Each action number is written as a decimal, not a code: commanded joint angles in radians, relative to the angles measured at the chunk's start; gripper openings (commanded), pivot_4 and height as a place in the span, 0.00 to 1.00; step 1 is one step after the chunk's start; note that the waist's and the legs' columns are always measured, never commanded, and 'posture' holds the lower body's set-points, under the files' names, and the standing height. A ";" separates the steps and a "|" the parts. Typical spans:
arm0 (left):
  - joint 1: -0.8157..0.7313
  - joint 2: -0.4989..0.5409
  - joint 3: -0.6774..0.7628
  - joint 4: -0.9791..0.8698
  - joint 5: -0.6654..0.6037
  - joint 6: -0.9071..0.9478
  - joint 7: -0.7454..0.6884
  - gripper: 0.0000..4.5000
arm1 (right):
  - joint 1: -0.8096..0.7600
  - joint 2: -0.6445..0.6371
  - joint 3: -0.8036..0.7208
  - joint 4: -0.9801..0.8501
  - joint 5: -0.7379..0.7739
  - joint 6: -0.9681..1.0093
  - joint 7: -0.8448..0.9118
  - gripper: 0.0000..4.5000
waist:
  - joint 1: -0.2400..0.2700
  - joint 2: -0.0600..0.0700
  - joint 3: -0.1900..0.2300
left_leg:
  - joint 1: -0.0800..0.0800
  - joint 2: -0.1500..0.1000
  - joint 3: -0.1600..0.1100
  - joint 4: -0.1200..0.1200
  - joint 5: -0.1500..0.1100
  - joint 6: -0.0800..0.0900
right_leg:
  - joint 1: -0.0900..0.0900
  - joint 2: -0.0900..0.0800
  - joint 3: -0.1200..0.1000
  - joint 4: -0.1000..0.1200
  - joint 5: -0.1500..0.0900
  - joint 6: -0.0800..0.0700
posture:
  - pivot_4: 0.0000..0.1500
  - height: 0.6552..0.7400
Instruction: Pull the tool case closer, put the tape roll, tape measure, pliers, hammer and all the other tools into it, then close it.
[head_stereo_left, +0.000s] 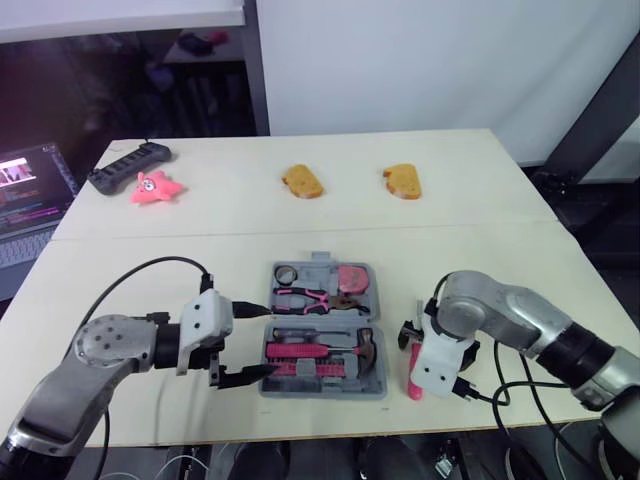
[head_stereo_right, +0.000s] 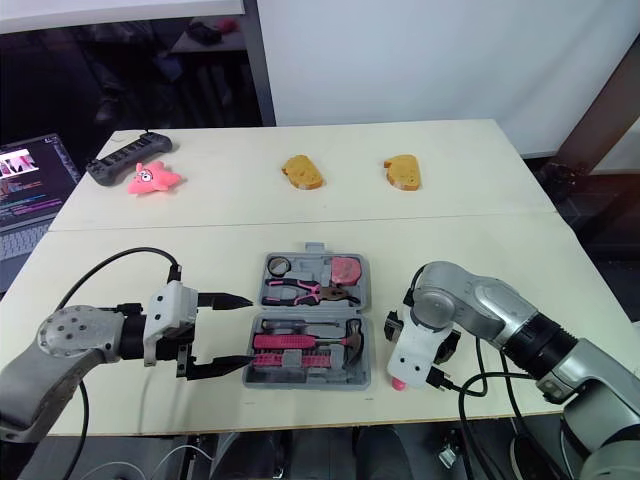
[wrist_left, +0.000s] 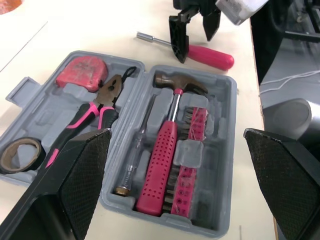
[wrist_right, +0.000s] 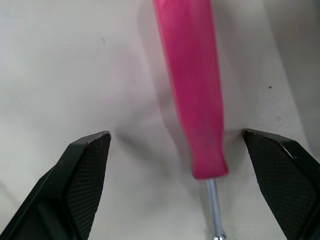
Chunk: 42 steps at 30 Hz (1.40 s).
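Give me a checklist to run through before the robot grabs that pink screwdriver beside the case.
1. Right gripper open: ok, it straddles the pink screwdriver.
2. Screwdriver lying free, apart from the tool case: ok.
3. Case lid open: ok.
4. Left gripper out of the way: ok, open at the case's opposite side.
5. Empty slot for the screwdriver: cannot tell.

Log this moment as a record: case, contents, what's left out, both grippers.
case: tool case, open, lying on the table
inside: tape roll, tape measure, pliers, hammer, bit set
outside: pink screwdriver, on the table right of the case
left gripper: open, empty, at the case's left side
right gripper: open, straddling the pink screwdriver
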 joint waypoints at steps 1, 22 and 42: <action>-0.004 0.003 0.012 -0.032 -0.015 0.007 0.010 1.00 | 0.000 0.014 -0.004 0.038 -0.045 -0.007 -0.009 0.82 | 0.000 0.000 0.000 | 0.000 0.000 0.000 0.000 0.000 -0.001 | 0.000 0.000 0.000 0.000 0.000 0.000 | 1.00 1.00; -0.041 -0.042 0.007 0.113 0.021 -0.086 -0.006 1.00 | 0.345 -0.254 -0.714 -0.477 0.667 1.261 -0.046 0.09 | -0.001 0.005 0.002 | 0.001 0.001 -0.002 0.000 0.001 -0.001 | 0.000 0.000 0.000 0.001 0.001 -0.001 | 1.00 1.00; -0.052 -0.024 -0.005 0.175 0.036 -0.132 -0.073 1.00 | 0.507 0.568 -0.911 -0.605 0.544 2.078 -1.075 0.09 | -0.001 0.001 -0.002 | -0.015 -0.003 0.000 0.002 0.004 -0.006 | -0.014 -0.001 0.001 0.001 0.007 0.003 | 1.00 1.00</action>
